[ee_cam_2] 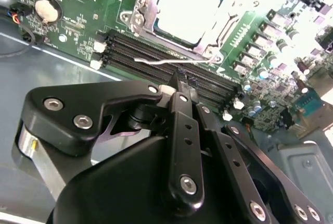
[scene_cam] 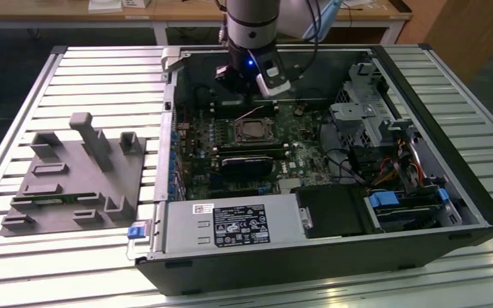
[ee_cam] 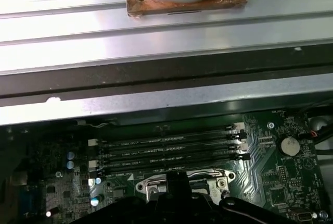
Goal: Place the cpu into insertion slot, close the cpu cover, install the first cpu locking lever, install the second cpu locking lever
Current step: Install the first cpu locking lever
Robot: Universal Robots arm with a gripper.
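My gripper (ee_cam_2: 178, 81): matte black linkage w/ steel screws, jaws pressed together, tip right at a thin pale wire lever (ee_cam_2: 156, 60); can't tell if the wire's pinched. Under it, long black memory slots (ee_cam_2: 132, 52). Beyond, the cpu (ee_cam_2: 192, 5), a flat dull-silver square, sits in the insertion slot (scene_cam: 237, 131), w/ the cpu cover (ee_cam_2: 147, 0), a shiny metal frame, down around it. Green circuit board (ee_cam_2: 78, 5) all round.

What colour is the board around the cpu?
Green; the board shows best in the second wrist view.
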